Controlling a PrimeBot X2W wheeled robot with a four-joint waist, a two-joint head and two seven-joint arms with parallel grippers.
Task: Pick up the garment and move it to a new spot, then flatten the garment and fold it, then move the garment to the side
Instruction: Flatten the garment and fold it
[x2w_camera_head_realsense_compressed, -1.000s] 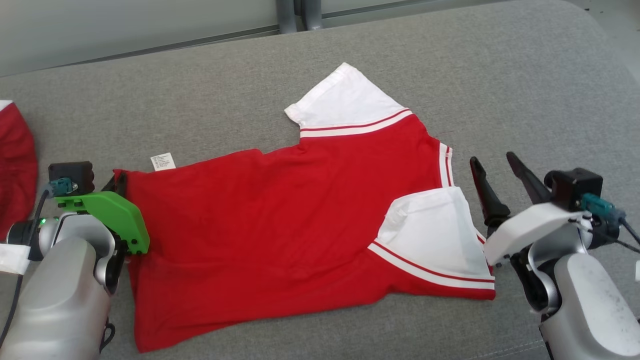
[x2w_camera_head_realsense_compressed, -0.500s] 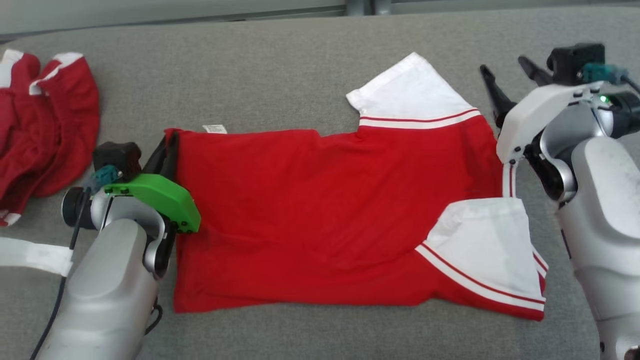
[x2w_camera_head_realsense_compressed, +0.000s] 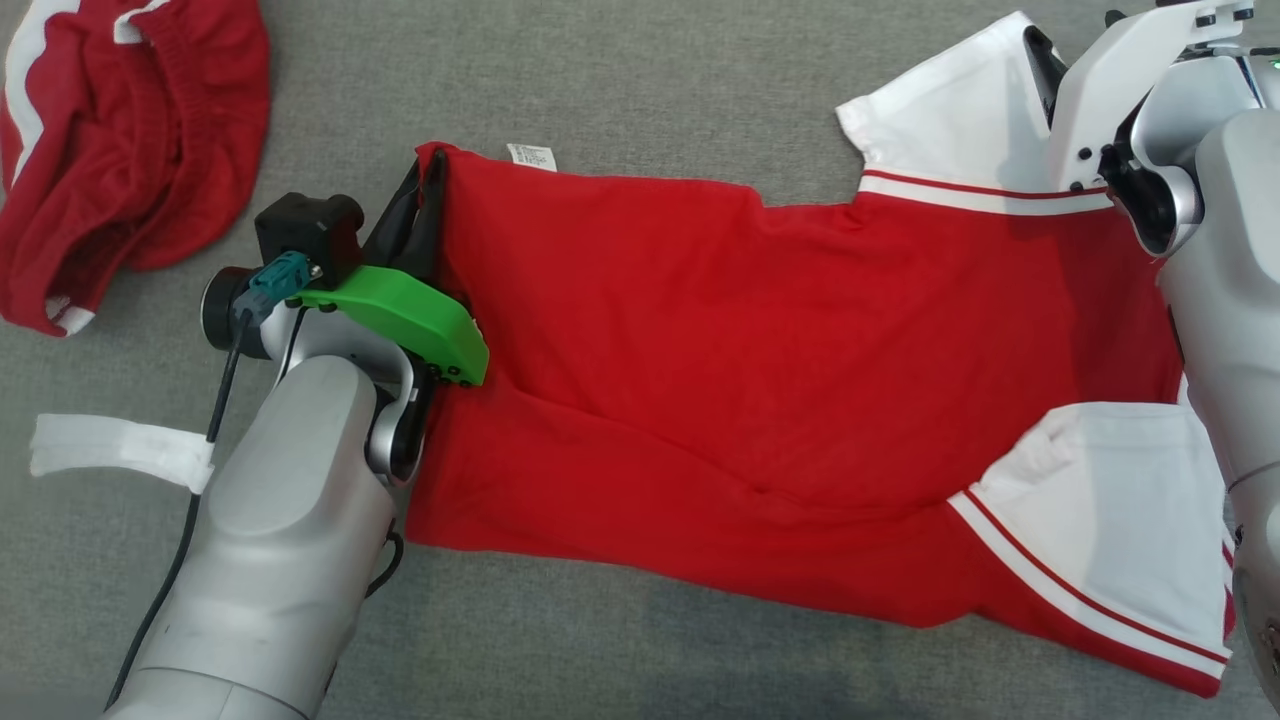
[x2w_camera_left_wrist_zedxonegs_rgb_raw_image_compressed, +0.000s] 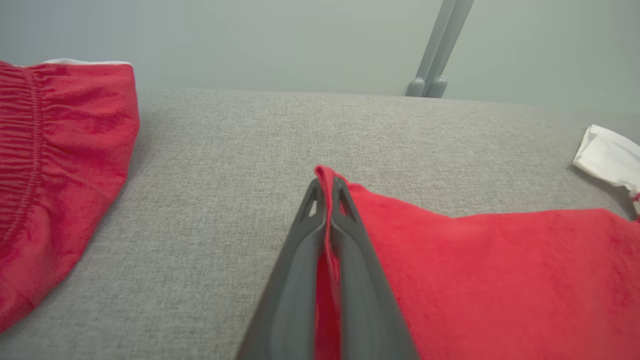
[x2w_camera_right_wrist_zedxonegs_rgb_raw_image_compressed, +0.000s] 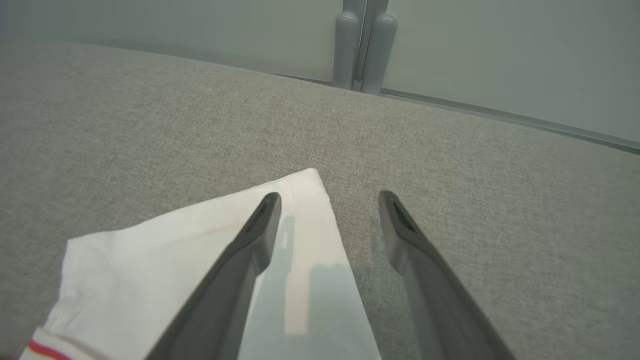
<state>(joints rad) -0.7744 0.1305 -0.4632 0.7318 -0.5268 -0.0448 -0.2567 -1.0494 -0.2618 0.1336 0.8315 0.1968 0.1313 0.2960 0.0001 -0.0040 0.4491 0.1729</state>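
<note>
A red garment (x2w_camera_head_realsense_compressed: 720, 340) with white sleeves lies spread on the grey cushion (x2w_camera_head_realsense_compressed: 620, 90). My left gripper (x2w_camera_head_realsense_compressed: 425, 185) is shut on the garment's far left hem corner; the left wrist view shows the red cloth (x2w_camera_left_wrist_zedxonegs_rgb_raw_image_compressed: 500, 280) pinched between the two dark fingers (x2w_camera_left_wrist_zedxonegs_rgb_raw_image_compressed: 300, 260). My right gripper (x2w_camera_right_wrist_zedxonegs_rgb_raw_image_compressed: 327, 200) stands open over the far white sleeve (x2w_camera_right_wrist_zedxonegs_rgb_raw_image_compressed: 200, 250), one finger above the cloth and the other above bare cushion. In the head view the right gripper's fingers are mostly hidden behind its white housing (x2w_camera_head_realsense_compressed: 1130, 80). The near white sleeve (x2w_camera_head_realsense_compressed: 1110, 520) lies folded over the garment's front right.
A second red garment (x2w_camera_head_realsense_compressed: 120, 130) with white trim lies crumpled at the far left, also in the left wrist view (x2w_camera_left_wrist_zedxonegs_rgb_raw_image_compressed: 55, 175). A white strip (x2w_camera_head_realsense_compressed: 110, 450) hangs by my left forearm. Grey posts (x2w_camera_right_wrist_zedxonegs_rgb_raw_image_compressed: 362, 45) stand past the cushion's far edge.
The head camera has tilted down and shifted, so the whole scene slid. My right gripper has gone from beside the collar edge to over the far white sleeve. Left gripper still holds the hem corner.
</note>
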